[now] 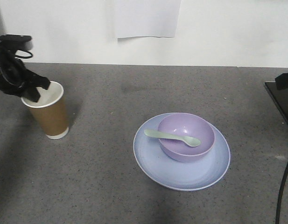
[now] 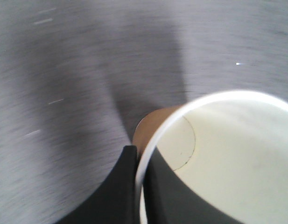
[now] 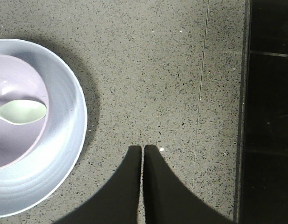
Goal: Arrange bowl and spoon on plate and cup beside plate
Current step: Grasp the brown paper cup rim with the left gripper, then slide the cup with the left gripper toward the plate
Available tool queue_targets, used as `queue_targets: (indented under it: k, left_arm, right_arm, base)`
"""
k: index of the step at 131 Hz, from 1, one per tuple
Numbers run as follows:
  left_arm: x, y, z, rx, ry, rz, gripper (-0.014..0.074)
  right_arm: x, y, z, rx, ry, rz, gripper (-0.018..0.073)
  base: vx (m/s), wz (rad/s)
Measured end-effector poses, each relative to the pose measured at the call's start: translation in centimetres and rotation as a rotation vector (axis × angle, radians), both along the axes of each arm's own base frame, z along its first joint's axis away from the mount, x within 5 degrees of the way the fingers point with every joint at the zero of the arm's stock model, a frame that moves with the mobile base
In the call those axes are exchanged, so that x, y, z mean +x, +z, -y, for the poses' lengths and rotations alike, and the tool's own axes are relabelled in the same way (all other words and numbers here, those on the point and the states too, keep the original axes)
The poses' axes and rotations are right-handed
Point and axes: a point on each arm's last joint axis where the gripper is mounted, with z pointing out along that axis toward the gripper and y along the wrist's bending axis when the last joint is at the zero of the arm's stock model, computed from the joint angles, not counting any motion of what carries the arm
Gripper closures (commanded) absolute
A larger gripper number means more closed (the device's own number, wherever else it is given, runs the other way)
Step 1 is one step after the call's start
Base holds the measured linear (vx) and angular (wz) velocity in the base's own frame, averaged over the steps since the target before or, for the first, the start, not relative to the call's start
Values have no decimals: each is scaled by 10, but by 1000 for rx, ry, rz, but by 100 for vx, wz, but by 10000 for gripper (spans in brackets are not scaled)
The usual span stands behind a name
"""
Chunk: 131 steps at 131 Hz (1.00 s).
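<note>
Cup (image 1: 46, 111), brown paper with a white rim, is being pinched at its rim by the left tool (image 1: 37, 91), one finger inside and one outside, and is being held slightly tilted at the left of the grey counter (image 1: 134, 186), well apart from the plate (image 1: 181, 172). Lying across the bowl (image 1: 186, 136) on the plate is the mint spoon (image 1: 172, 137), while the right tool (image 3: 143, 151) is being kept pressed together over bare counter beside the plate.
</note>
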Motion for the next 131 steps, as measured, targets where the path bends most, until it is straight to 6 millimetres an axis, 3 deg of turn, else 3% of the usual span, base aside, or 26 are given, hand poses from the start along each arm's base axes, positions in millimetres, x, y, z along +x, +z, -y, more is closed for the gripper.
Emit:
queue_targets:
  k: [28,52,92,131]
  left_arm:
    - [-10,2,75,-18,-183,45,605]
    - [-19,3,109,-27,-268,70,605]
    - [-24,4,128,-68,-299,83,605]
    - [-23,2,131,-70,-301,84,605]
  right_arm:
    - [0,0,0,0,0,0,561]
    - [0,0,0,0,0,0,561]
    - [0,0,0,0,0,0,561]
    - [0,0,0,0,0,0,561]
  base:
    - [0,0]
    - [0,0]
    - [0,0]
    - [0,0]
